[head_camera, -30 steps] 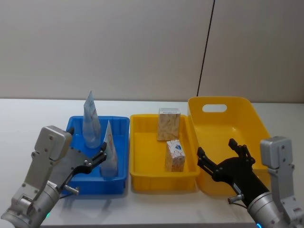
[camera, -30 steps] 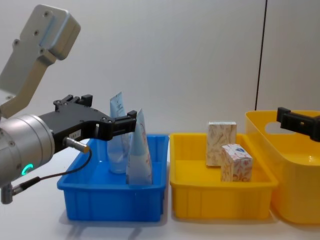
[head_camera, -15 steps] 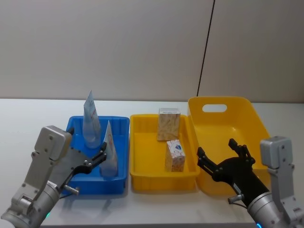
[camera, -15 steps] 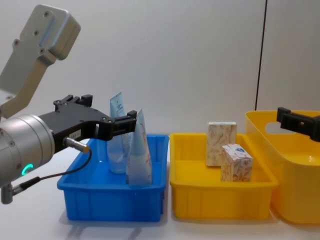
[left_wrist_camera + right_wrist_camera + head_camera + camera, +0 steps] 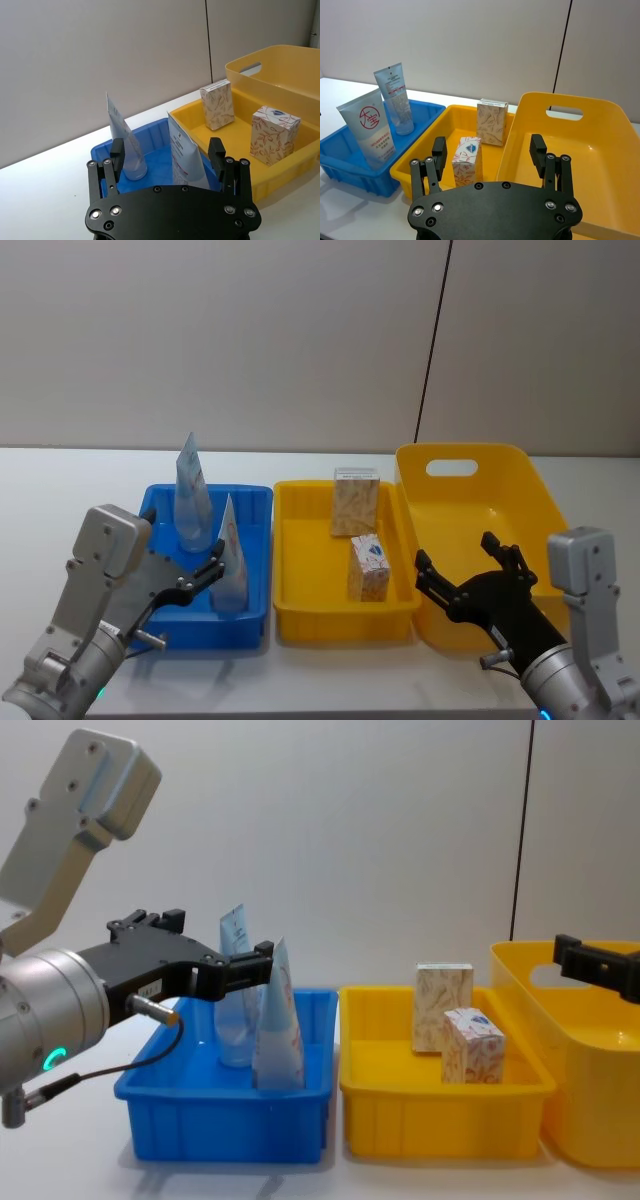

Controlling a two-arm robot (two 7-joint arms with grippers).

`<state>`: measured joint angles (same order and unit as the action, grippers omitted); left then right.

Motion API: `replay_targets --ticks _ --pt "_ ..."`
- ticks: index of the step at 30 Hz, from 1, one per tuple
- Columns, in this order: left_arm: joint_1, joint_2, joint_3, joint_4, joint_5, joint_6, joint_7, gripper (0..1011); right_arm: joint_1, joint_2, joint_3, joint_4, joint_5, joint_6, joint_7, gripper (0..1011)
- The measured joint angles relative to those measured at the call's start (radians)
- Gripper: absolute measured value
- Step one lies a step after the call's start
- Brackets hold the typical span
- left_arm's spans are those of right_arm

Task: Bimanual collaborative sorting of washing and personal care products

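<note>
Apparently the sorting is at or near its end, judging by how things lie; both tall, flat pale-blue-and-white soft tubes with red print stand upright inside the shallow blue plastic bin point(image 5: 255, 490), the nearer tube point(image 5: 230, 565) towards its front right and the farther tube point(image 5: 191, 490) towards its back; both small beige-orange patterned cartons stand in the low yellow plastic tray point(image 5: 345, 625) just beside that bin, the farther carton point(image 5: 355, 502) against the back wall and the nearer carton point(image 5: 369, 568), which has a blue patch on top, closer to the front; each kind thus shares one container, with no mixing that I can see; the large deep yellow plastic tub with a handle slot point(image 5: 520, 480), touching the tray on the robot's right, shows a bare floor in the right wrist view; the left gripper point(image 5: 166, 150) hovers over the front of the blue bin with its fingers spread wide, gripping nothing, the nearer tube just beyond its fingertips; the right gripper point(image 5: 488, 145) hangs at the front left of the large tub, fingers likewise spread and holding nothing; on the white table point(image 5: 300, 670) I see no product waiting outside a container, so what is left, if anything, is probably only for the arms to draw back.
</note>
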<state>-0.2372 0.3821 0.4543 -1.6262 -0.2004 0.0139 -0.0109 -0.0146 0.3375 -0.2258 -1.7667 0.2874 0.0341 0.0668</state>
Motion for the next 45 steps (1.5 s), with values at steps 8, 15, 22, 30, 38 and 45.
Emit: replay_targets --ticks 8,15,22,30,38,45 --pt "0.0 0.0 0.0 0.0 0.0 0.0 0.0 1001 0.0 0.0 0.0 0.0 0.0 0.0 0.0 1004" --pt "0.0 0.0 0.0 0.0 0.0 0.0 0.0 1001 0.0 0.0 0.0 0.0 0.0 0.0 0.0 1004" --pt "0.0 0.0 0.0 0.0 0.0 0.0 0.0 1002 0.0 0.0 0.0 0.0 0.0 0.0 0.0 1004" --pt "0.0 0.0 0.0 0.0 0.0 0.0 0.0 1001 0.0 0.0 0.0 0.0 0.0 0.0 0.0 1004" --pt "0.0 0.0 0.0 0.0 0.0 0.0 0.0 1002 0.0 0.0 0.0 0.0 0.0 0.0 0.0 1004" --pt "0.0 0.0 0.0 0.0 0.0 0.0 0.0 1002 0.0 0.0 0.0 0.0 0.0 0.0 0.0 1004"
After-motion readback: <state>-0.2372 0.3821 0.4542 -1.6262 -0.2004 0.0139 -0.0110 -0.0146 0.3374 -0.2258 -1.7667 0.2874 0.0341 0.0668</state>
